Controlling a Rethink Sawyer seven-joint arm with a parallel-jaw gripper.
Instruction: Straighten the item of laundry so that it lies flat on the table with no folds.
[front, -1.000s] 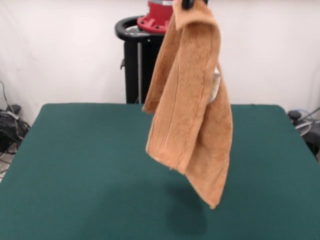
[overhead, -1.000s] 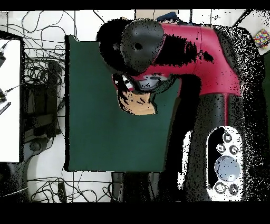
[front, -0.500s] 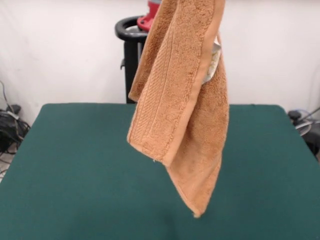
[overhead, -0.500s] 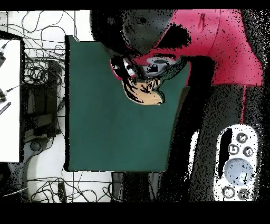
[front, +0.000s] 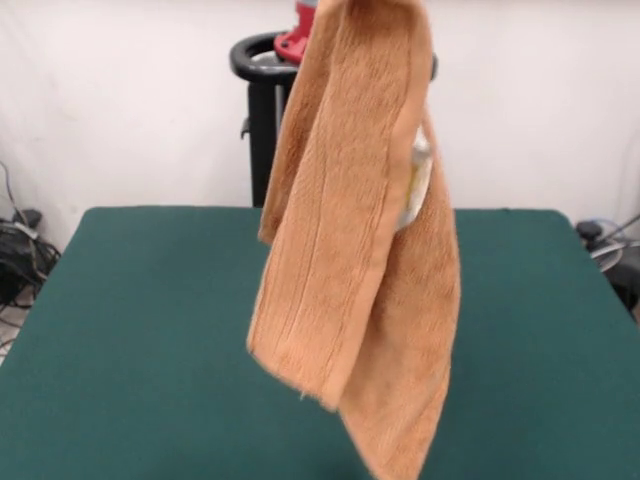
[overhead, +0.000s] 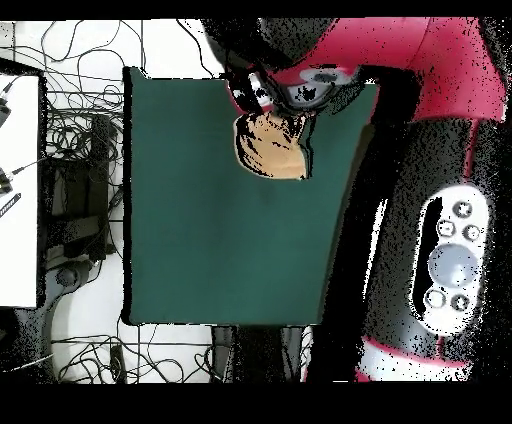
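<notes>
one towel (front: 355, 250) hangs in the air over the green table (front: 130, 330).
its top goes off the upper edge of the front view, so what holds it is hidden. from above the gripper shows at the towel's top; it is grasping the towel.

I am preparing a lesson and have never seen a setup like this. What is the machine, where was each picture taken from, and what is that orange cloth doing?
The machine is a red and black robot arm that works at a table with a dark green top. One picture looks across the table at the robot; the other looks straight down from above. The orange-tan towel hangs in the air from above, folded lengthwise, with a small white tag showing. Its top runs out of the front picture, so the gripper holding it cannot be seen there. From above, the towel shows as a small tan patch under the arm.
</notes>
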